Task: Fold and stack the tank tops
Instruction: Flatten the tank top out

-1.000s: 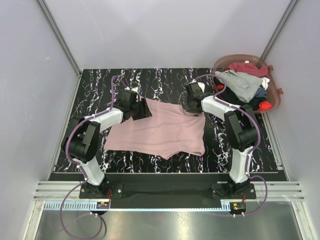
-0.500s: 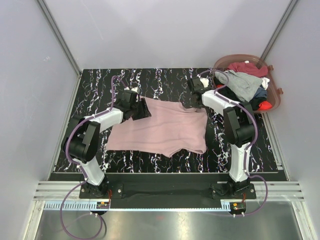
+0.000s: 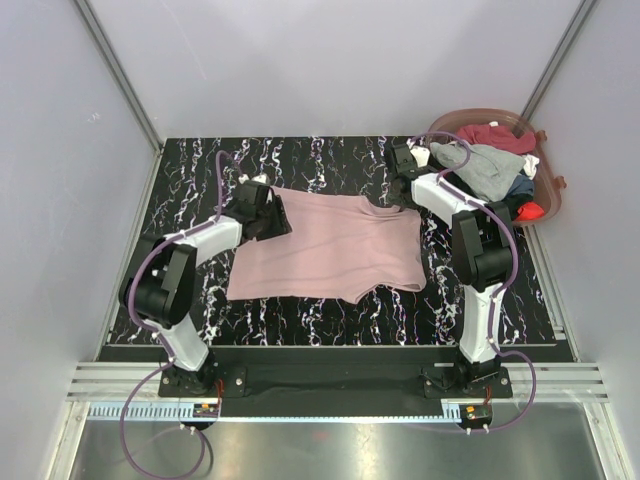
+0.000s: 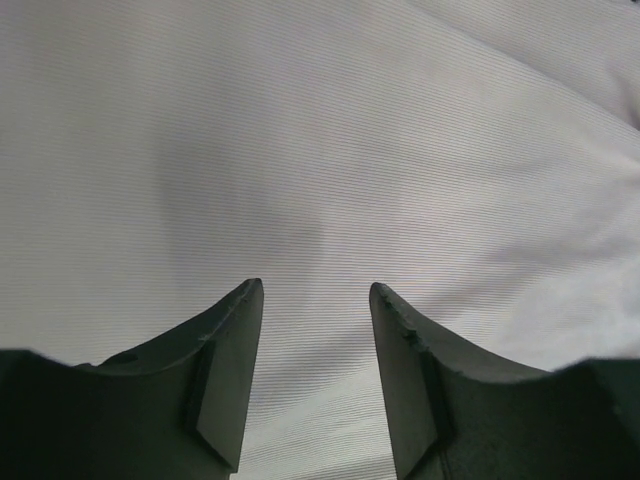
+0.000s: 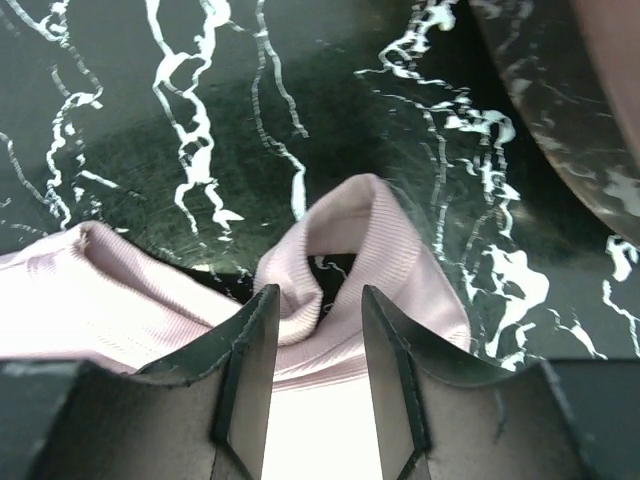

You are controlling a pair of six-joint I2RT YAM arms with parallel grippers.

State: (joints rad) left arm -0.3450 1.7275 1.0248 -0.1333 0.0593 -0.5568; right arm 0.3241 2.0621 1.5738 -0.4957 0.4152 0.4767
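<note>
Likely a lab booth: plain walls [image 3: 330, 70], aluminium rails [image 3: 340, 382].

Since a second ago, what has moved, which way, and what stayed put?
The pink tank top slid toward the far right and lies flatter. The right end effector moved away toward the basket, a strap between its open fingers; the left end effector barely shifted. The clothes in the basket stayed.

Black white-veined table [image 3: 330, 160] stands between plain pale grey walls [image 3: 330, 60].
</note>
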